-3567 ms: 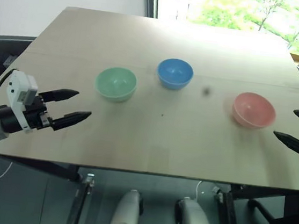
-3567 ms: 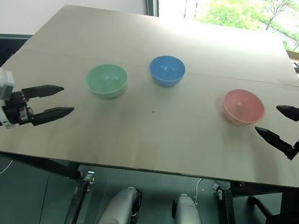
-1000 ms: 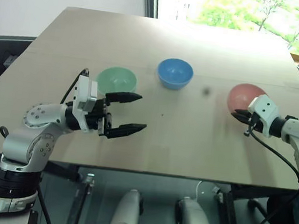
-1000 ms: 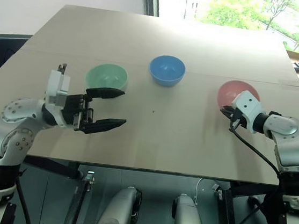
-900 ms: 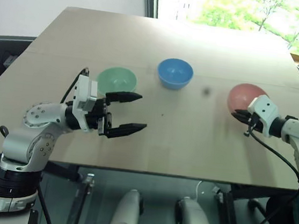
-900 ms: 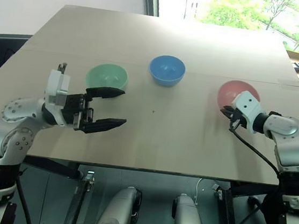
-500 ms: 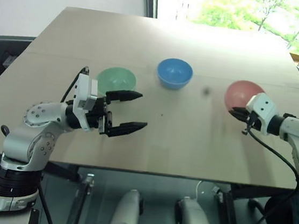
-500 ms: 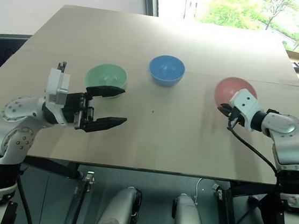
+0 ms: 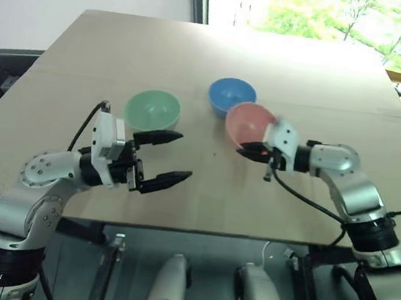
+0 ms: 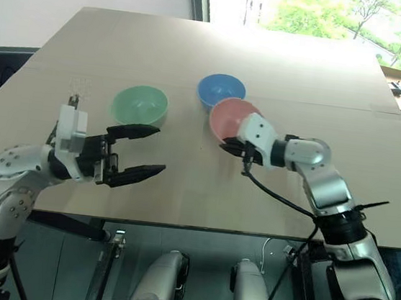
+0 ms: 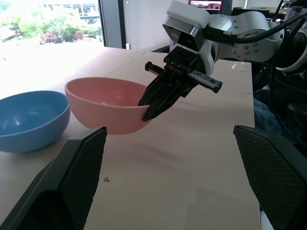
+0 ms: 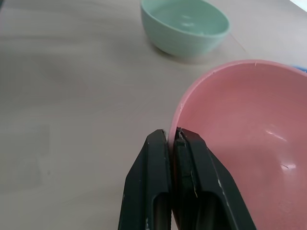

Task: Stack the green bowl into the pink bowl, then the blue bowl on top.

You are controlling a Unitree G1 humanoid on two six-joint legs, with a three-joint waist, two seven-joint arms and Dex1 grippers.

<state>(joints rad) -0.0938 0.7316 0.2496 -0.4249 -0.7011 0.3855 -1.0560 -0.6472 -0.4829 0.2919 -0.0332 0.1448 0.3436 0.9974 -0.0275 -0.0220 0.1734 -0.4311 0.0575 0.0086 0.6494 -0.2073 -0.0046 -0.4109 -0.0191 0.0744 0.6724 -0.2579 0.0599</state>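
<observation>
My right gripper [image 9: 247, 152] is shut on the near rim of the pink bowl [image 9: 246, 123], which hangs just above the table, right in front of the blue bowl [image 9: 231, 94]. In the right wrist view the black fingers [image 12: 165, 184] pinch the pink rim [image 12: 178, 120], with the green bowl [image 12: 184, 26] beyond. The green bowl [image 9: 152, 110] rests on the table at the left. My left gripper [image 9: 167, 158] is open, just in front of the green bowl and apart from it. In the left wrist view the pink bowl [image 11: 108, 105] and blue bowl [image 11: 31, 120] sit side by side.
The wooden table [image 9: 218, 58] stretches far back towards a bright window. Its front edge [image 9: 199, 229] runs just below both arms. A thin cable [image 9: 303, 201] trails from my right wrist over the table.
My right gripper has carried the pink bowl from the table's right side leftwards to just in front of the blue bowl. My left gripper has moved rightwards and stays open.
</observation>
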